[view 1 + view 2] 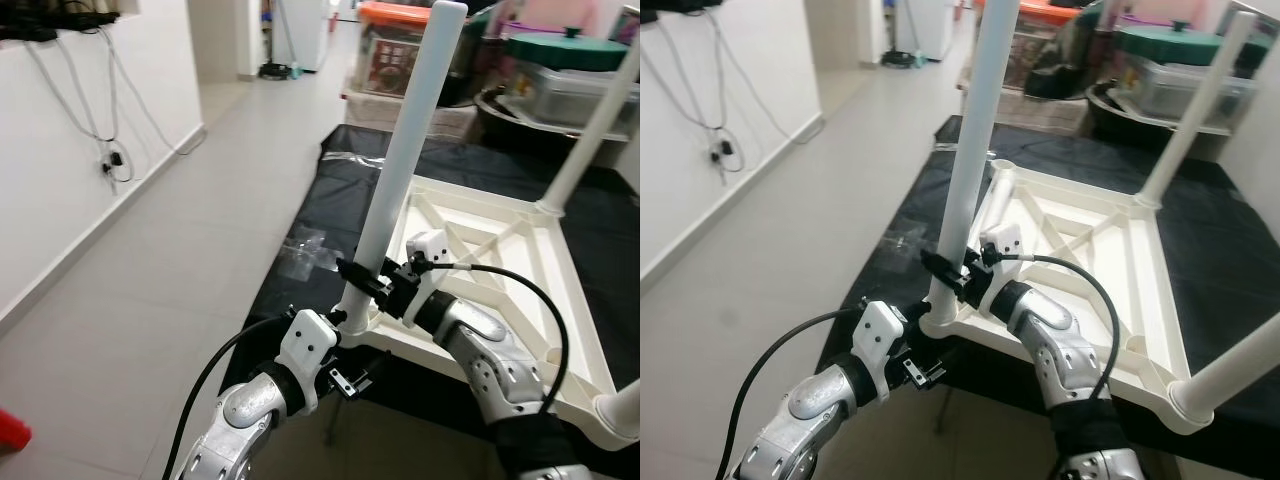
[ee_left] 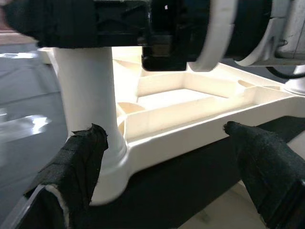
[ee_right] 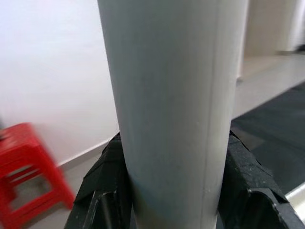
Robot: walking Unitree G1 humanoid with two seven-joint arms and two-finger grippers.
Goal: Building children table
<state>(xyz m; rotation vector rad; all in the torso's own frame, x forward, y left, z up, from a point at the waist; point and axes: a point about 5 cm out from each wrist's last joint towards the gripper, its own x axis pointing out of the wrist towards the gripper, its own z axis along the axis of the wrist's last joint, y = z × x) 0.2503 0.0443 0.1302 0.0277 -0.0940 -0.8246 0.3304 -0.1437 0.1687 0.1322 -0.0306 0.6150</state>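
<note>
A white children's table (image 1: 560, 290) lies upside down on a black mat (image 1: 320, 230). A long white leg (image 1: 405, 150) stands upright in its near-left corner socket (image 2: 107, 162). My right gripper (image 1: 365, 280) is shut on this leg just above the socket; in the right wrist view the black fingers (image 3: 107, 176) press on both sides of the leg (image 3: 171, 95). My left gripper (image 2: 164, 136) is open, low at the same corner, with one finger (image 2: 78, 162) beside the socket and the other further along the table's edge. Two more legs (image 1: 595, 120) (image 1: 620, 405) stand at the right corners.
Plastic storage boxes and a lidded tub (image 1: 570, 50) crowd the back right. A white wall with hanging cables (image 1: 110, 160) runs along the left, with open tiled floor (image 1: 180, 260) beside the mat. Clear wrapping (image 1: 310, 250) lies at the mat's edge. A red stool (image 3: 28, 162) stands by the wall.
</note>
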